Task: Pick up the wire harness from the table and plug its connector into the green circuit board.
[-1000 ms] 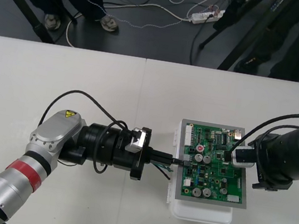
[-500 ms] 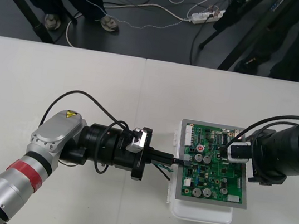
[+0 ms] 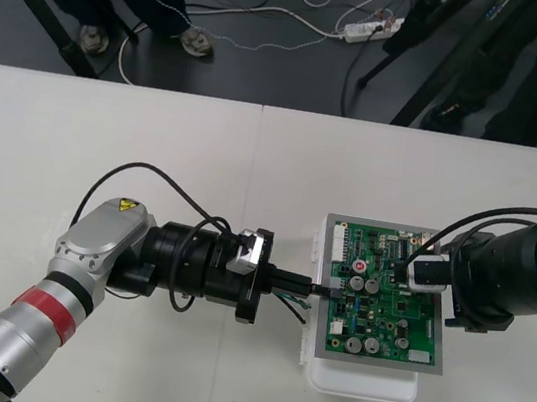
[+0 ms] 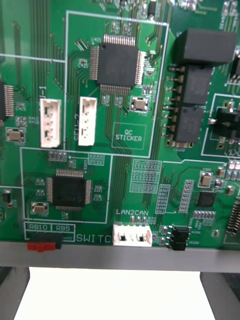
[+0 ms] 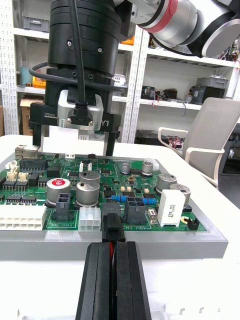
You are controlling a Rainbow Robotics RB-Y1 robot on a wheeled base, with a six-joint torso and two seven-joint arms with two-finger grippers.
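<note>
Green circuit board [image 3: 387, 320]: lies flat on its white base [image 3: 363, 382], on the right half of the tabletop [image 3: 156, 144].
Left end effector [image 3: 314, 289]: reaches in level from the left and meets the board's left edge. Its black fingers [image 5: 100, 280] are pressed together in a narrow grip.
Wire harness [image 3: 293, 306]: held by the left end effector. A red wire shows between the closed fingers, and thin wires trail out beneath them, just beside the white base.
Plug [image 5: 113, 227]: small and black, pinched at the fingertips and set against the board's edge, just beside a white connector. Whether it is seated in the board cannot be told.
Right end effector [image 3: 402, 272]: stands just off the board's right edge, pointing down. Its fingers are spread wide with nothing held between them.
</note>
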